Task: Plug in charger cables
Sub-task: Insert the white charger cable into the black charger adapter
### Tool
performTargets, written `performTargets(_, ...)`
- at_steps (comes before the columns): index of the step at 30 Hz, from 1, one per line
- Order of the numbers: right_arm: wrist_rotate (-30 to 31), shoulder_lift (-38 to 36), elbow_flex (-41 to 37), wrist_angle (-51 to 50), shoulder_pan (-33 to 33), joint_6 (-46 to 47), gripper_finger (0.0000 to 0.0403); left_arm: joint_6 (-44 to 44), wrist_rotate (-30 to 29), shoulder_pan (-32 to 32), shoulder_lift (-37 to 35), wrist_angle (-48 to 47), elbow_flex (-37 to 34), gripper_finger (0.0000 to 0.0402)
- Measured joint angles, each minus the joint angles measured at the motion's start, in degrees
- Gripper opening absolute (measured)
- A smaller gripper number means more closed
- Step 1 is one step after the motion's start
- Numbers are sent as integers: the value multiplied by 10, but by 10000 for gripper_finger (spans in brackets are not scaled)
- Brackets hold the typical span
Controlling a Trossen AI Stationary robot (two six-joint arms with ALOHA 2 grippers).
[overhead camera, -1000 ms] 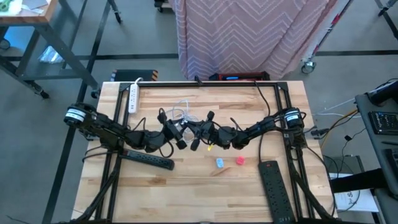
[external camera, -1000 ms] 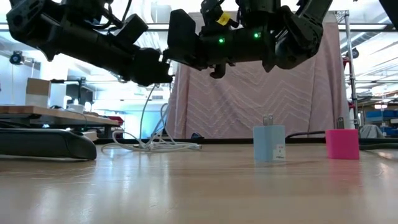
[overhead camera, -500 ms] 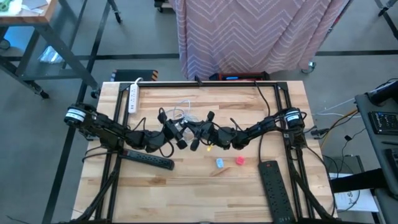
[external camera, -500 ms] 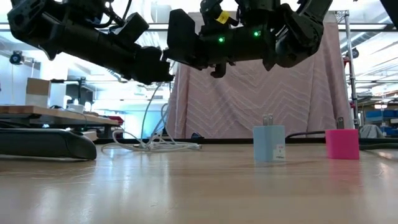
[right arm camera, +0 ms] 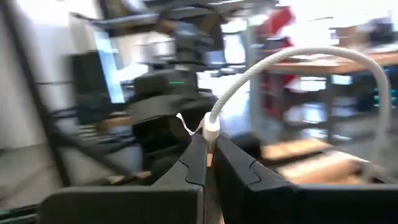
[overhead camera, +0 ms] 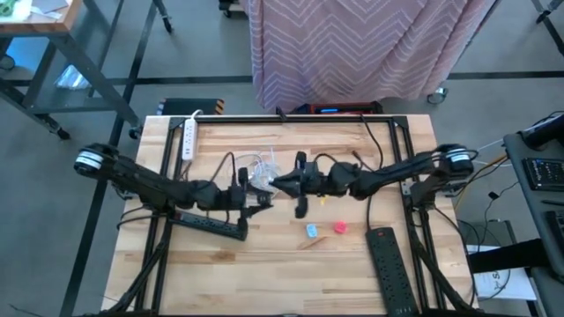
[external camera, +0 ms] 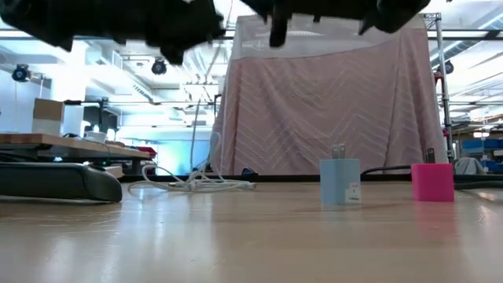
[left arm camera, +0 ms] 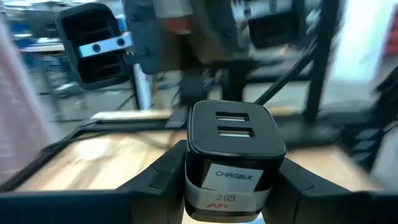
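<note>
The white charger cable [right arm camera: 280,65] sits clamped in your right gripper [right arm camera: 208,163]; steer its connector toward nine o'clock, squarely into the black charger block [left arm camera: 233,155] your left gripper [left arm camera: 231,186] pinches.

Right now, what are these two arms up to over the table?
They are trying to join a cable to a charger in mid-air. The left gripper holds a black charger block with two slots facing out. The right gripper pinches the connector end of a white cable. Both meet above the middle of the table; the cable is not yet in the block. A blue plug and a pink plug stand unused on the wood.
</note>
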Motion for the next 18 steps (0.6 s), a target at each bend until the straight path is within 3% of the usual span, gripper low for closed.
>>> performTargets(4, -107, -15, 0, 20, 3, -2, 3, -107, 76, 14, -23, -4, 22, 134)
performTargets(7, -145, -11, 1, 38, 4, 5, 3, -206, 184, 33, -26, -6, 44, 139)
performTargets(9, -162, -7, 12, 38, 2, 5, 3, -244, 226, 35, -20, -6, 57, 139)
performTargets(18, -286, 18, 100, -76, 0, -45, 3, -256, 360, 34, 16, -1, 91, 137)
